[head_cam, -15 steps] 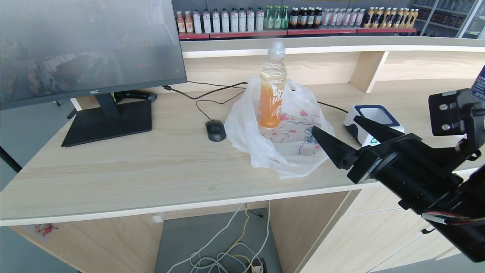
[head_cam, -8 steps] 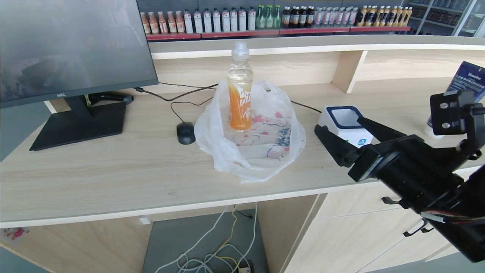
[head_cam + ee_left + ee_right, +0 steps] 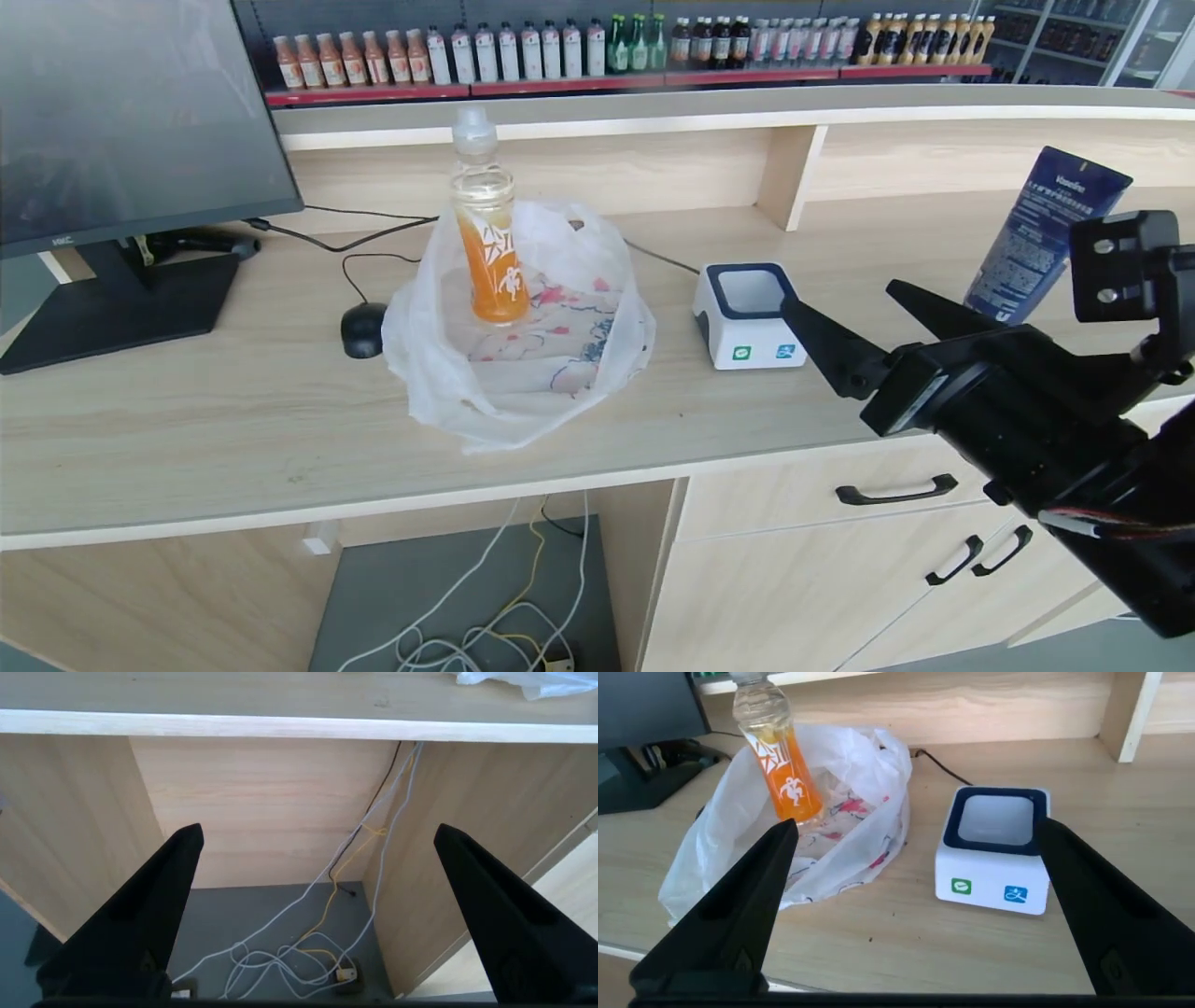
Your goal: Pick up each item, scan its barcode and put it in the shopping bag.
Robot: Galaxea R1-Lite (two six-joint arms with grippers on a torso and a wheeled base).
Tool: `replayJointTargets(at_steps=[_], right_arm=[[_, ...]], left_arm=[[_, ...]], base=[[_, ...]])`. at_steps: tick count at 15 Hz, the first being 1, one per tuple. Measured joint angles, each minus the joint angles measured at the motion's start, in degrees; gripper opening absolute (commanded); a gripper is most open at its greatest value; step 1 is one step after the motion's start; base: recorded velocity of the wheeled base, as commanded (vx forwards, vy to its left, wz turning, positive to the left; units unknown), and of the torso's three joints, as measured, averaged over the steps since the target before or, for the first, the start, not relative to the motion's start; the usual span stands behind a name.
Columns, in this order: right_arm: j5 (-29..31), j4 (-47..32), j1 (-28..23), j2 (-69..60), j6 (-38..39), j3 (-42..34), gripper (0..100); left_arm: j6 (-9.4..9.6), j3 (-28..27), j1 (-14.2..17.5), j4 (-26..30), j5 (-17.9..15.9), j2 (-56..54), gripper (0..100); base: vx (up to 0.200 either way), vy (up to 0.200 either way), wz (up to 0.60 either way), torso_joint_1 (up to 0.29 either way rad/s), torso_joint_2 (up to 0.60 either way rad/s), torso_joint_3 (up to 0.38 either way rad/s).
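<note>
- Right pincer point(image 3: 840, 297) was apart, over the counter point(image 3: 233, 420) edge beside the scanner point(image 3: 747, 322).
- Left pincer point(image 3: 318, 833) was apart, in front of the counter edge.
- Bottle point(image 3: 487, 238) stood upright in the shopping bag point(image 3: 439, 373).
- Blue tube point(image 3: 1036, 233) was at the right, standing upright.

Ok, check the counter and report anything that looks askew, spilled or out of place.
Nothing leans: the dark blue plastic tube at the right end of the wooden counter stands upright; its foot is hidden behind the right gripper. The orange drink bottle stands upright in the white plastic bag; nothing is spilled.
</note>
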State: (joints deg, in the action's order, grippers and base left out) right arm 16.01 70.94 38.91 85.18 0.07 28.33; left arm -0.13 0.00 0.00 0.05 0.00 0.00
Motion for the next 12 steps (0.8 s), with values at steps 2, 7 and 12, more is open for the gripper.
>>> replayJointTargets(at_steps=[2,7,12], right_arm=[[0.0,0.0,0.0,-0.1,0.1,0.0,100],[0.0,0.0,0.0,-0.1,0.0,0.2,100],[0.4,0.1,0.1,-0.1,-0.7,-1.3,100]], left_arm=[[0.00,0.0,0.0,0.0,0.0,0.0,100],[0.06,0.0,0.0,0.0,0.0,0.0,100],[0.06,0.0,0.0,0.0,0.0,0.0,100]], base=[[0.000,-0.200,0.00,0.002,0.00,-0.002],[0.000,-0.200,0.00,0.000,0.00,0.001],[0.000,-0.200,0.00,0.005,0.00,0.000]])
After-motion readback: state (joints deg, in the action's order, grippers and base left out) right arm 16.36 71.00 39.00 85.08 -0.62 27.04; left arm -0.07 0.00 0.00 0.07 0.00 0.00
